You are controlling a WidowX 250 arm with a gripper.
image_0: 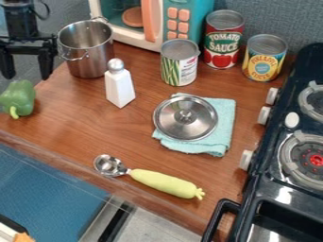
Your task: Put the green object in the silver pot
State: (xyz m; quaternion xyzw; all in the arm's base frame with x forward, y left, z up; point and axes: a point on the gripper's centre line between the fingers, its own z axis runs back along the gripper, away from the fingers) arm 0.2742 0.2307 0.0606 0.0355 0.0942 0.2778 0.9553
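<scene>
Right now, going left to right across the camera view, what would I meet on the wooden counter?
Green pepper → silver pot → white shaker → can with green beans pictured → can with a tomato pictured → can with a yellow label.

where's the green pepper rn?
Camera view, far left: the green pepper is on the counter, just below the open gripper in frame, left of the white shaker.
</scene>
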